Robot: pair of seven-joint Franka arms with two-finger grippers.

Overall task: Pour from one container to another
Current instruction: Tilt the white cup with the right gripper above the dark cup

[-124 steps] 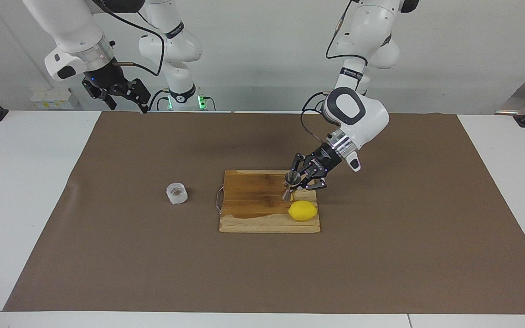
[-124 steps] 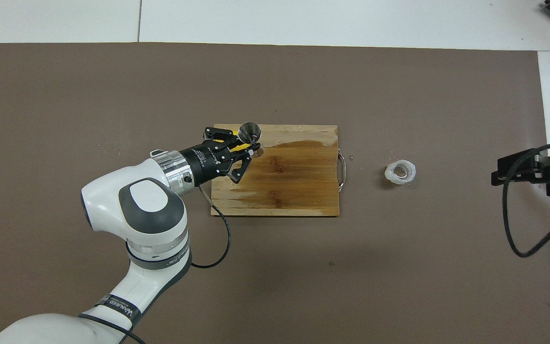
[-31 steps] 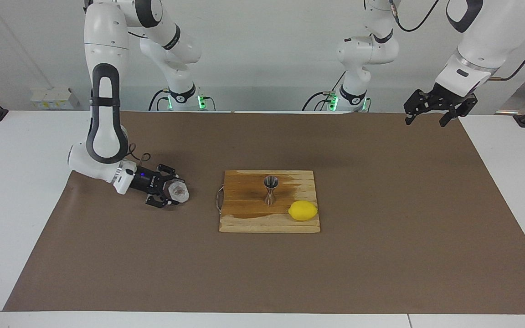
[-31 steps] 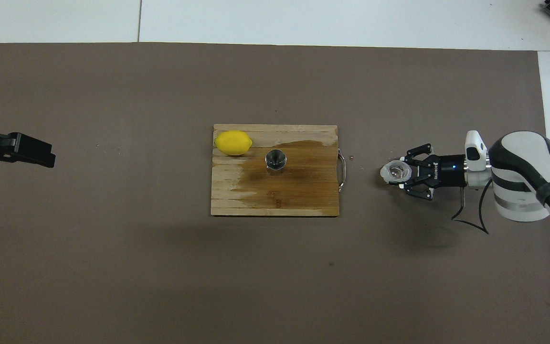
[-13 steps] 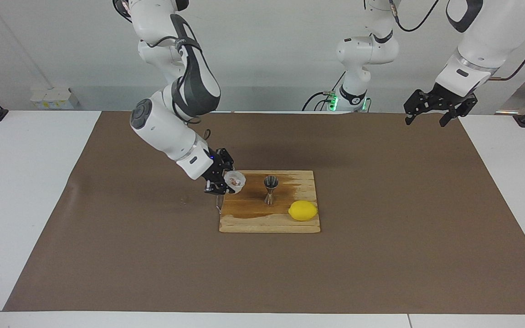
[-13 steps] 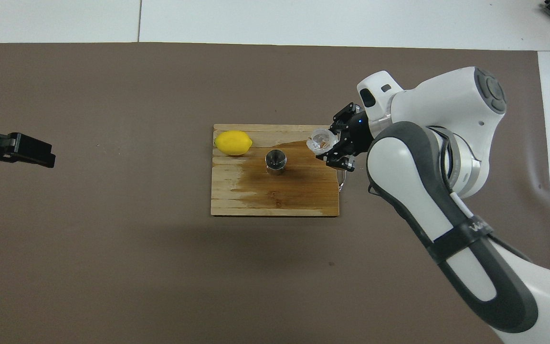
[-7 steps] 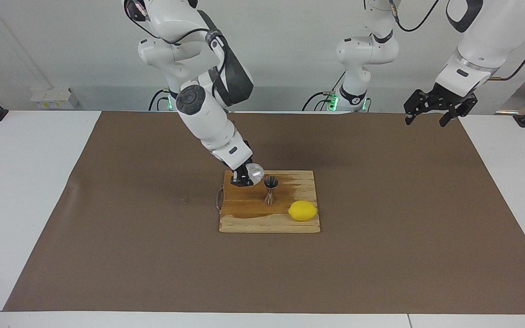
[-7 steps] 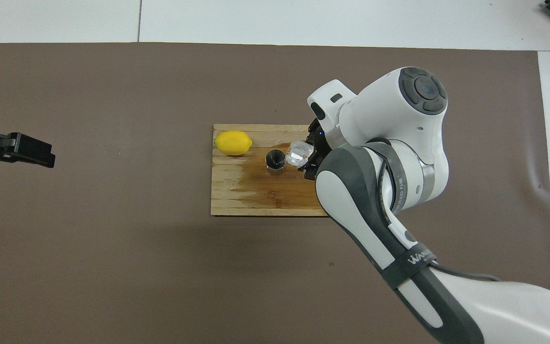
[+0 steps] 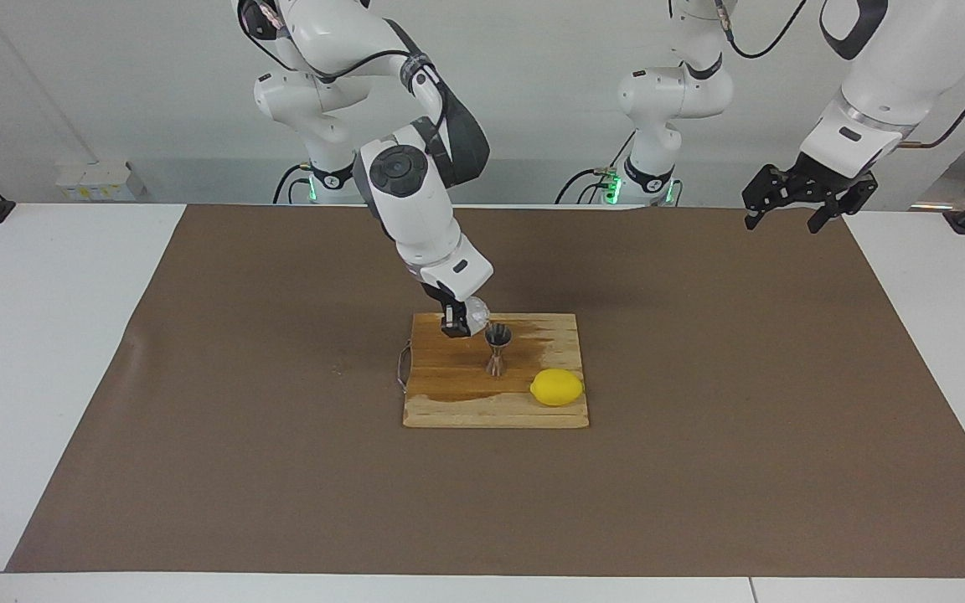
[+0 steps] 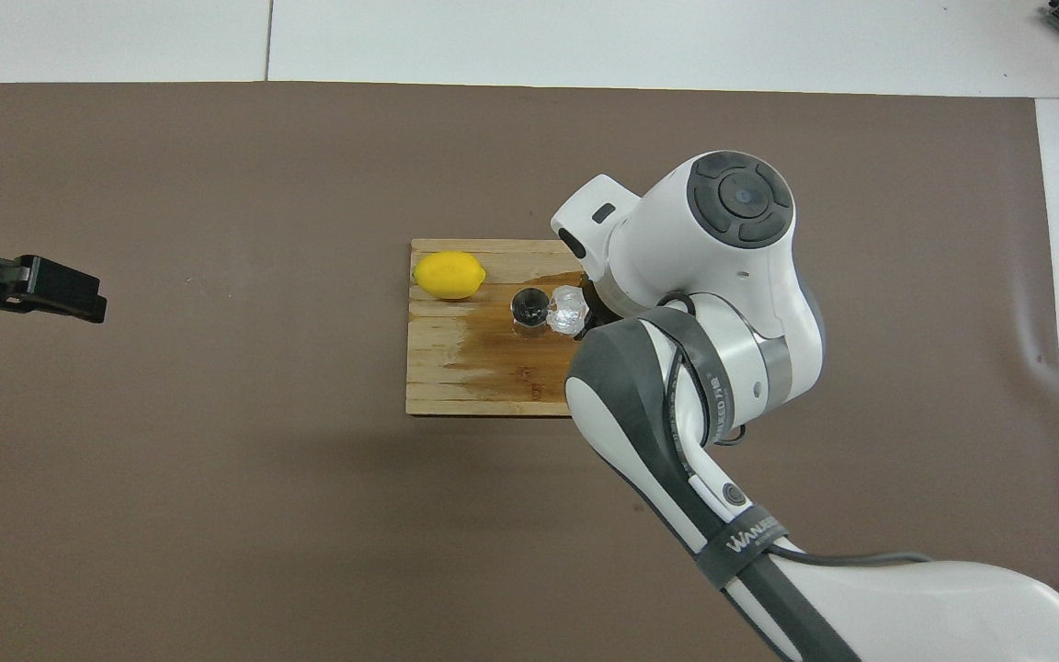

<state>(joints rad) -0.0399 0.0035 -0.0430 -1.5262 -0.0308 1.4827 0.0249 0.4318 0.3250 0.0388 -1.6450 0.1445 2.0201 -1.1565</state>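
The steel jigger (image 9: 497,350) (image 10: 529,309) stands upright on the wooden cutting board (image 9: 466,394) (image 10: 456,368). My right gripper (image 9: 461,318) (image 10: 577,313) is shut on the clear faceted glass cup (image 9: 476,313) (image 10: 567,309). It holds the cup tipped far over, its mouth right at the jigger's open top. My left gripper (image 9: 799,201) (image 10: 51,294) waits in the air over the left arm's end of the table.
A yellow lemon (image 9: 556,387) (image 10: 448,275) lies on the board beside the jigger, toward the left arm's end. A dark wet stain covers much of the board. A brown mat (image 9: 281,469) covers the table under everything.
My right gripper picked up the glass cup from the mat past the board's handle end, carried it over to the jigger and tipped it over the jigger's top. The left arm has let go of the jigger and moved up and away.
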